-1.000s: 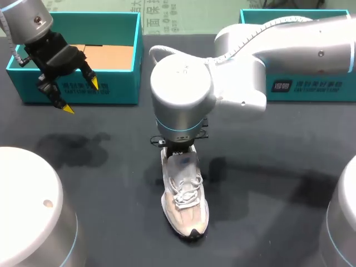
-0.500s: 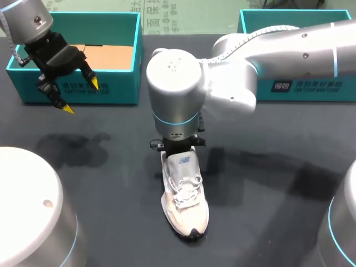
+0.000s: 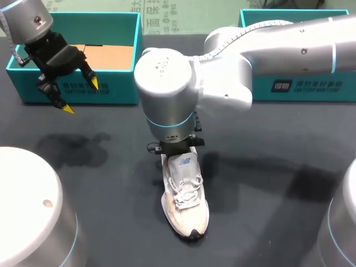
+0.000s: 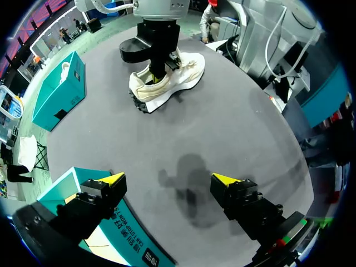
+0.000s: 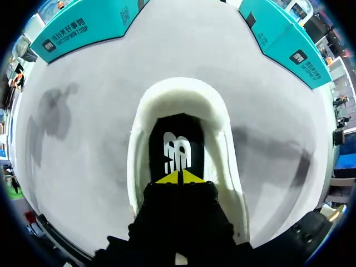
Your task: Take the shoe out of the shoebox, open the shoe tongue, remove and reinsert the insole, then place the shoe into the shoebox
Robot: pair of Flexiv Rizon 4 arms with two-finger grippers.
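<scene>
A pale shoe (image 3: 184, 203) stands upright on the dark desk (image 3: 267, 211) near its middle, out of both boxes, with its toe toward the near edge and its heel toward the far side. White laces (image 3: 186, 192) cross its top, and the pale tongue (image 3: 186, 161) shows just on the near side of the right arm (image 3: 167, 94). That arm comes in from the right and stands upright over the heel end, so from above it hides the right claw. The right wrist view looks down into the shoe opening. There the right claw (image 5: 179, 177) has its two yellow tips pressed together, closed, low inside the white collar (image 5: 183, 92) at the tongue end. Ahead of the tips lies the dark insole (image 5: 178, 130) with a white mark. I cannot tell whether the tips pinch anything. The left claw (image 3: 80, 95) hangs at the far left with its fingers spread wide and nothing between them, in front of the near wall of the left shoebox (image 3: 119, 86). This teal box sits at the far left of the desk and holds brown cardboard (image 3: 108, 55). In the left wrist view the left claw (image 4: 168, 181) is open above bare desk, with the shoe (image 4: 178, 75) well ahead of it under the right arm (image 4: 158, 33). A second teal box, the right shoebox (image 3: 300, 86), stands at the far right, well apart from the shoe.
</scene>
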